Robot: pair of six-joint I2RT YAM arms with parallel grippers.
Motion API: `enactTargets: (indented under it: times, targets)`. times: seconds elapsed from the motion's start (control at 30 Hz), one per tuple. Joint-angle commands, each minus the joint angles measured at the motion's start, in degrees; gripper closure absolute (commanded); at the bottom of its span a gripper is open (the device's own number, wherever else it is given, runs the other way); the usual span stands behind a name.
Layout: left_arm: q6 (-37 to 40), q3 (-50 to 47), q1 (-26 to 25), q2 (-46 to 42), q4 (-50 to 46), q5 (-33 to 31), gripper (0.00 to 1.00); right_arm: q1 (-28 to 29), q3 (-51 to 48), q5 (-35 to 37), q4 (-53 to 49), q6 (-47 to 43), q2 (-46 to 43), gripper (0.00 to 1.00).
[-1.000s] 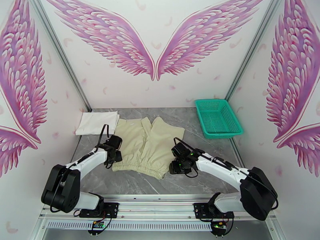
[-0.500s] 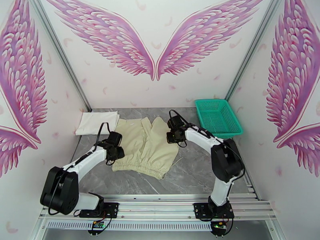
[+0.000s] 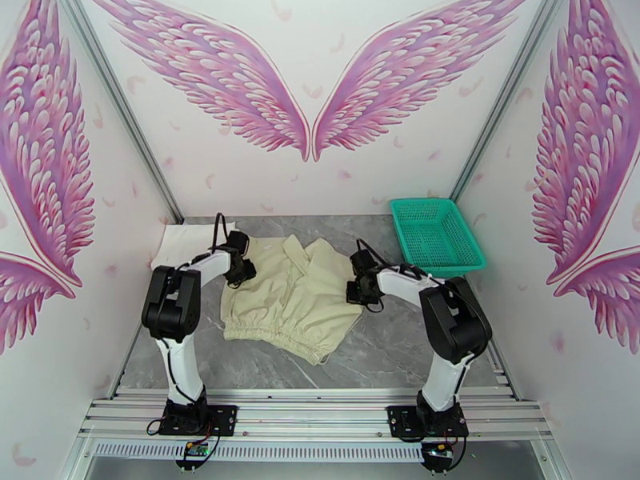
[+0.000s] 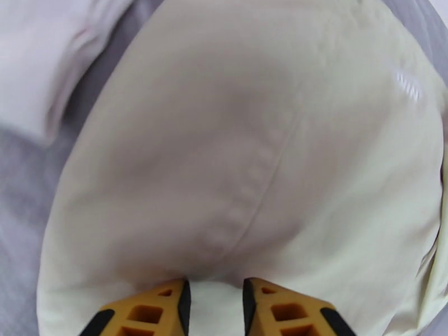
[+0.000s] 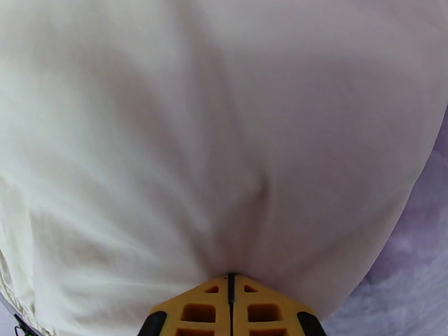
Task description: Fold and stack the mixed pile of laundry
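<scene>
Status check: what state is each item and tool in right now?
cream-beige garment: spread on the table, pinched at the right side only.
white shirt: folded flat, far left corner.
teal basket: upright, no laundry inside.
left tool: open over the cream-beige garment.
right tool: closed on the cream-beige garment.

No legible text, labels, brands or numbers on anything here.

- I see my left pincer [image 4: 214, 289] at the bottom edge, its yellow fingers [image 4: 159, 312] apart over the cream garment [image 4: 168, 163].
- A stitched seam [image 4: 255, 180] runs diagonally up the garment.
- White cloth [image 4: 50, 57] lies upper left, with a strip of grey bench [image 4: 22, 180] between it and the garment.
</scene>
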Motion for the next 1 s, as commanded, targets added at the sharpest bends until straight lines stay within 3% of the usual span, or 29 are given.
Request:
enactTargets:
  times: [0.0, 0.33, 0.47, 0.57, 0.7, 0.83, 0.97]
  targets:
    - [0.84, 8.86, -0.73, 7.13, -1.83, 2.54, 0.67, 2.50, -7.78, 2.76, -3.36, 6.17, -5.70, 0.93]
    - [5.23, 37.93, -8.30, 26.26, -7.59, 7.85, 0.67, 14.76, -17.94, 5.89, -6.98, 17.57, -19.45, 0.92]
    - [8.51, 46.82, -11.22, 30.41, -9.72, 9.73, 0.67, 14.59, -13.43, 9.66, -11.79, 15.70, -24.46, 0.87]
    - [11.32, 49.93, -12.35, 28.75, -12.67, 8.35, 0.64, 12.75, -6.01, 10.75, -15.29, 10.54, -24.62, 0.81]
    - [14.40, 46.15, -12.61, 19.20, -13.45, 4.36, 0.56, 7.86, 2.83, 8.74, -14.46, 2.28, -19.81, 0.76]
    - [16.26, 37.86, -12.67, 6.72, -14.37, -0.95, 0.52, 3.91, 14.34, 6.32, -13.27, -5.37, -9.06, 0.69]
    - [15.04, 19.52, -13.42, -6.26, -10.07, -2.36, 0.50, 3.10, 28.75, 8.15, -13.86, -11.53, 4.91, 0.50]
